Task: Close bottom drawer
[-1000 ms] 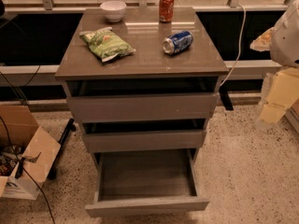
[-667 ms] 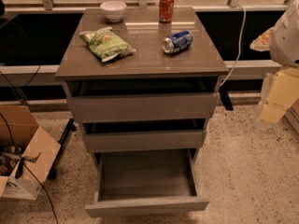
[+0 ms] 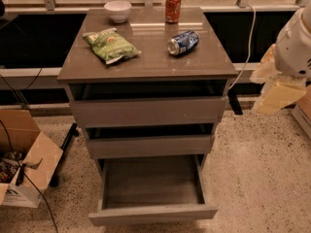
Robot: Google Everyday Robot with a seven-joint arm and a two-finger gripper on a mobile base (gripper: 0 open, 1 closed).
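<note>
The cabinet (image 3: 146, 64) stands centre with its bottom drawer (image 3: 153, 215) pulled well out near the floor, its box empty. The drawer is judged rigid and light on its slides, and having no handle it is best pressed flat at the middle of the front panel. The gripper (image 3: 272, 89) hangs at the right edge, well apart from the drawer, its fingers parted, though how far and whether they are moving cannot be told. No lettering is legible on the green bag (image 3: 112, 45), blue can (image 3: 183, 42) or red can (image 3: 173, 7).

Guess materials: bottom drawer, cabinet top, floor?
Bottom drawer: matte grey-brown board, probably laminate; flat, no sheen. Cabinet top: glossier, maybe lacquered or glass-faced; it reflects light. Floor: speckled, terrazzo-like. Tool hangs at right, away from the drawer; looks like cream plastic.
</note>
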